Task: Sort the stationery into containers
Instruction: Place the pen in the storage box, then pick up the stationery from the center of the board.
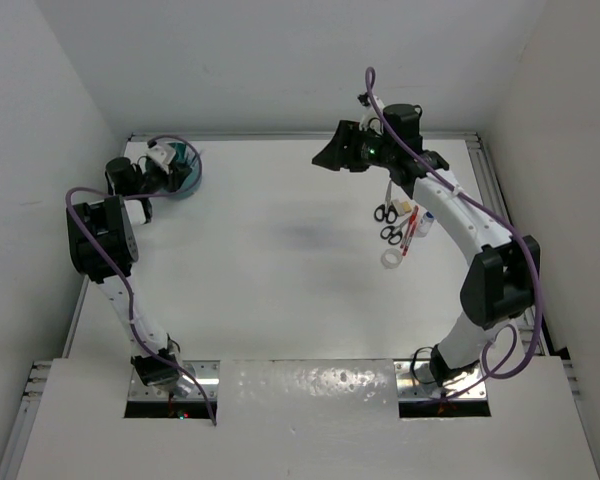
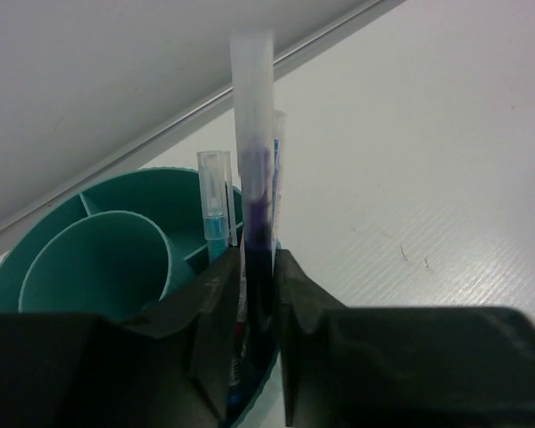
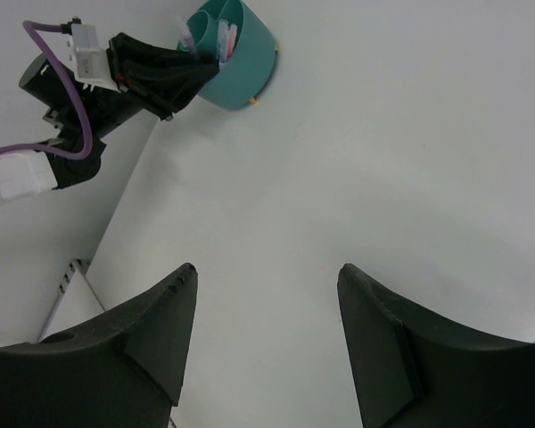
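One round teal plastic organiser (image 2: 36, 234) holds two clear-barrelled blue pens (image 2: 214, 203). The left gripper (image 2: 259, 276) flanks the darker one, grip unclear. Far to the organiser's right lie two black-handled scissors (image 1: 384, 212) and one clear tape ring (image 1: 391, 259). The right gripper (image 3: 267, 272) is spread, empty.

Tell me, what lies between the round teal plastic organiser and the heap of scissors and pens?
Nothing: in the top view, only bare white table stretches from the round teal plastic organiser to the heap of scissors and pens.
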